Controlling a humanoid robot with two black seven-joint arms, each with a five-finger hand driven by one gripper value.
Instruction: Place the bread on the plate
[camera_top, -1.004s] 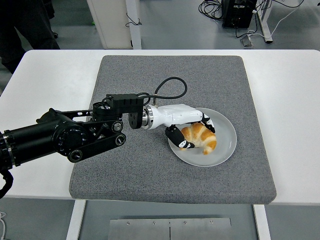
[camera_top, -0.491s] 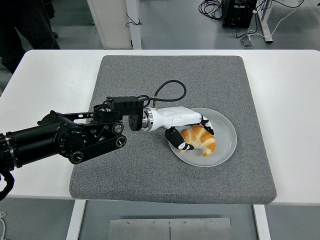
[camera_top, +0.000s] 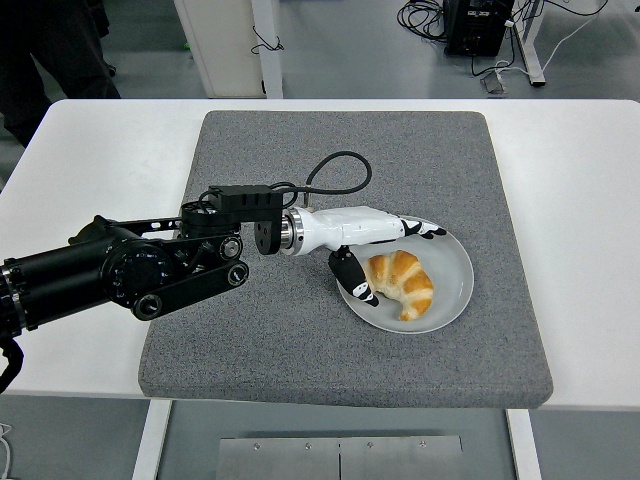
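Observation:
A golden croissant (camera_top: 402, 281) lies on the white plate (camera_top: 452, 268), which sits on the grey mat at centre right. My left hand (camera_top: 385, 255), white with black fingertips, hovers over the plate's left side. Its fingers (camera_top: 420, 229) are spread out above the croissant and the thumb (camera_top: 352, 280) hangs down at the croissant's left end. The hand holds nothing. The black left arm (camera_top: 140, 270) reaches in from the left edge. No right arm shows.
The grey foam mat (camera_top: 300, 330) covers the middle of the white table (camera_top: 90, 160). A person in dark clothes (camera_top: 50, 50) stands at the top left. A white post (camera_top: 225, 40) and cables lie on the floor beyond the table.
The left hand has opened and lifted slightly off the croissant. The croissant has settled on the plate, shifting a little.

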